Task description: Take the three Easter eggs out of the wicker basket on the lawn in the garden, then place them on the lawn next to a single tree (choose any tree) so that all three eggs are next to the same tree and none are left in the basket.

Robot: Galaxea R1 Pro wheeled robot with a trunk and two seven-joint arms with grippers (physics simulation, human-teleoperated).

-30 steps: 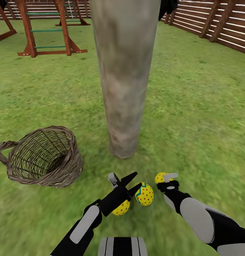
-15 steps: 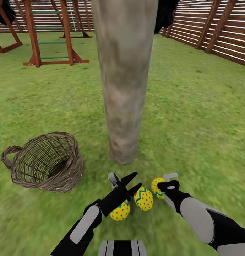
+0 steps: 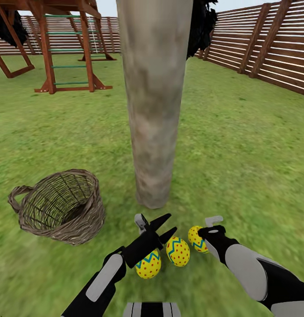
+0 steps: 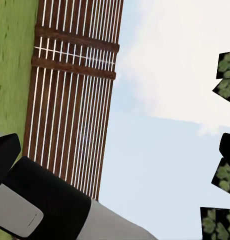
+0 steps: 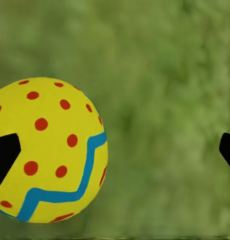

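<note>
At the tree [image 3: 154, 110] base, 3 Easter eggs [image 3: 178, 251] lie on the lawn [image 3: 240, 145].
Both the left gripper [image 3: 160, 226] and right gripper [image 3: 212, 225] stand spread, holding nothing; the wicker basket [image 3: 59, 207] sits upright nearby.

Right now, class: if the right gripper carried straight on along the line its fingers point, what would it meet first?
Probably the lawn: the open right gripper faces grass, with one Easter egg beside one finger.
</note>
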